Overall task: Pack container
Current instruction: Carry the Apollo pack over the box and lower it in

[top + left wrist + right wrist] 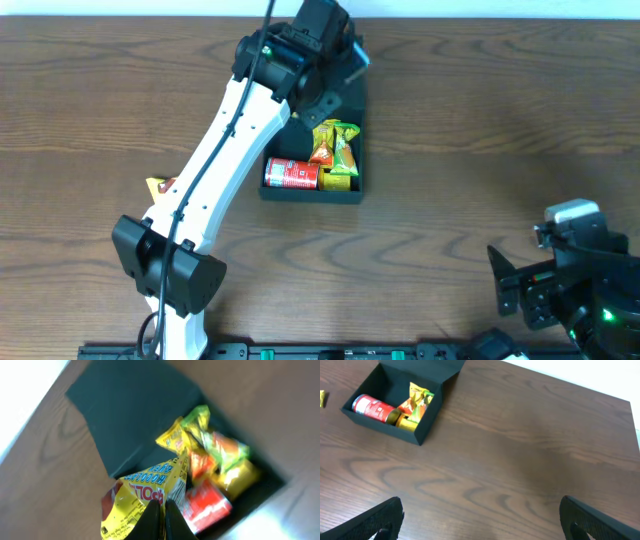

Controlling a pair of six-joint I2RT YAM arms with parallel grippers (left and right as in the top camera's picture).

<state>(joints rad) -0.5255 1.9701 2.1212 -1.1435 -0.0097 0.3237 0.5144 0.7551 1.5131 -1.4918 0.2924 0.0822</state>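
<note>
The container (311, 195) is a dark square box at the table's far middle, its flap lid (422, 367) open at the back. Inside lie a red can (292, 175) and green, orange and yellow snack packets (336, 148). My left gripper (164, 506) hangs above the box, shut on the edge of a yellow snack packet (145, 487) that dangles over the can (207, 505) and the other packets (217, 452). My right gripper (482, 520) stands open over bare table at the near right, far from the box (380, 425).
A small yellow packet (157, 185) lies on the table left of the box, partly behind the left arm; it also shows at the right wrist view's left edge (322, 397). Wooden tabletop (480, 120) stretches right of the box.
</note>
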